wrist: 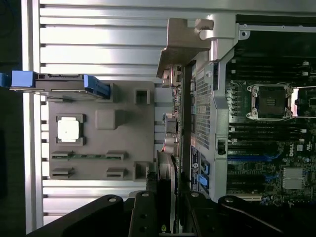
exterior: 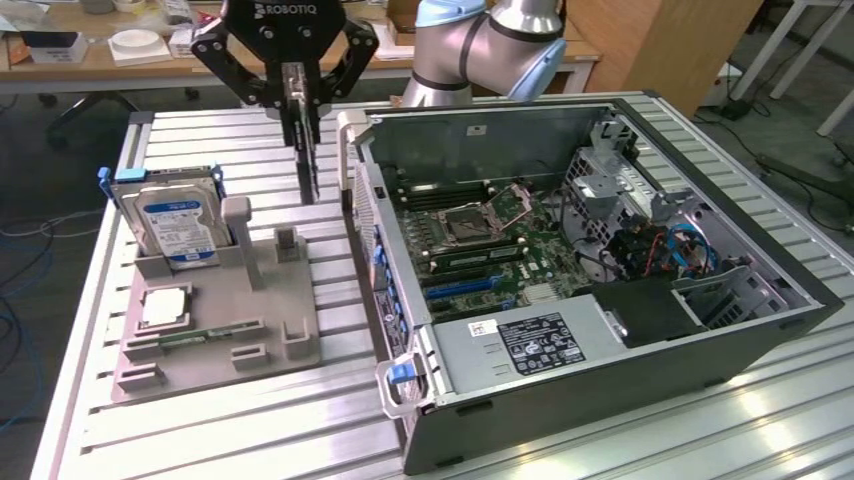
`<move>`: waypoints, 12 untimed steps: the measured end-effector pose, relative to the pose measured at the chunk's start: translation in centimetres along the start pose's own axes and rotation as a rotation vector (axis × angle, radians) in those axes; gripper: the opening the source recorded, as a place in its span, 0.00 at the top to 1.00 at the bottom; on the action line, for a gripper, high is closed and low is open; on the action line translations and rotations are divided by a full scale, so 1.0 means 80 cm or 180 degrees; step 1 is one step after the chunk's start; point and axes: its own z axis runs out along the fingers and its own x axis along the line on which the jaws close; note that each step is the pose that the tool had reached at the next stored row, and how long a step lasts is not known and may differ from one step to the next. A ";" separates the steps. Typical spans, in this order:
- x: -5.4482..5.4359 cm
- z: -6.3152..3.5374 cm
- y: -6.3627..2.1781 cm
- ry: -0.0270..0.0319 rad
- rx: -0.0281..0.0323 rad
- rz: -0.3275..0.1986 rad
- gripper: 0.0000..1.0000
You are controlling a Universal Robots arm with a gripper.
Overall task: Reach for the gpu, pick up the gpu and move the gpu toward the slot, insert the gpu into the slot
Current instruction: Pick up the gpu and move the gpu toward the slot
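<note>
While gripper (exterior: pixel 302 95) clamps gpu (exterior: pixel 310 165) edge-on (thin hold), it could clip case wall (exterior: pixel 358 190) at three o'clock, twisting loose.

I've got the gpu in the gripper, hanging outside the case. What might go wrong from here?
1. The gpu hangs low from the gripper, beside the computer case wall; a sideways move may clip the rim.
2. It is pinched at its top edge alone, so a knock might tilt it.
3. The motherboard is crowded around the processor socket; slight misalignment could jam the card's edge against neighbouring parts.
</note>
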 end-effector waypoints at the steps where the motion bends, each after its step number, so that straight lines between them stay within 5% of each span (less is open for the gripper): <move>1: -0.003 0.000 0.000 0.0000 0.0000 0.0000 0.73; 12: -0.005 0.000 0.000 0.0000 0.0000 0.0000 0.73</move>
